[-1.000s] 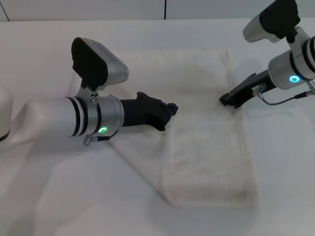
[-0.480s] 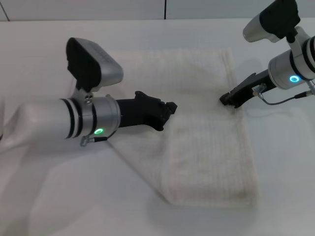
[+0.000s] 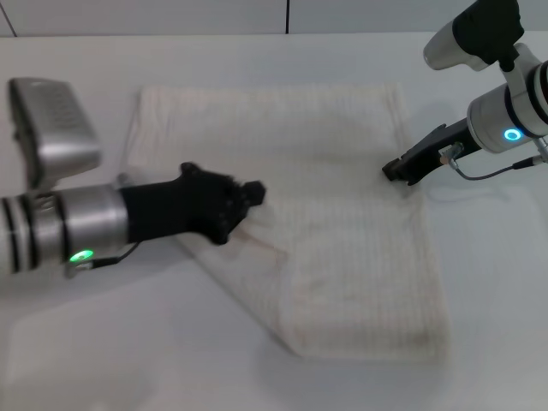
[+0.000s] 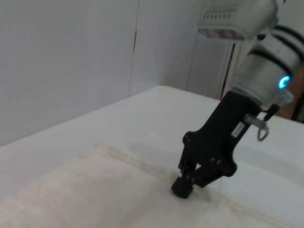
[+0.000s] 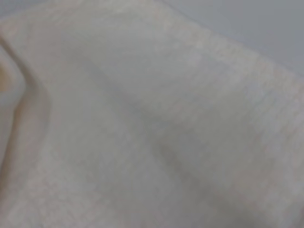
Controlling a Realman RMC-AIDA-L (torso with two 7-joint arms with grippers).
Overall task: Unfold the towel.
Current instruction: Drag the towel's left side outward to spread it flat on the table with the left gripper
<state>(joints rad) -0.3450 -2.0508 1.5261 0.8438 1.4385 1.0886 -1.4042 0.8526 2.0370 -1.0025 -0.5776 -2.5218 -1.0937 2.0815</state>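
Towel (image 3: 342, 214) lies on the white table (image 3: 257, 377), centre to right of the scene, mostly flat. Its near-left part is folded over on a diagonal, so the near-left edge runs slanted from the left gripper down to the near corner. Far edge is straight and near the table's far side; right hem runs from far to near.

Left gripper (image 3: 248, 195) is well above the towel's left-centre part, pointing right, its tip right at a raised ridge of cloth. Fingers look closed together at the tip; can't tell whether cloth is actually pinched between them. Arm comes in from the left edge.

Right gripper (image 3: 396, 171) is down on the towel's right hem, about a third of the way along it from the far end, arm coming in from the far right. In the left wrist view its tip (image 4: 183, 186) touches the cloth just inside the hem, fingers drawn together. Whether it has a hold on the hem can't be told.

Right wrist view shows close-up cloth (image 5: 152, 123) with a soft fold, and bare table beyond its edge.
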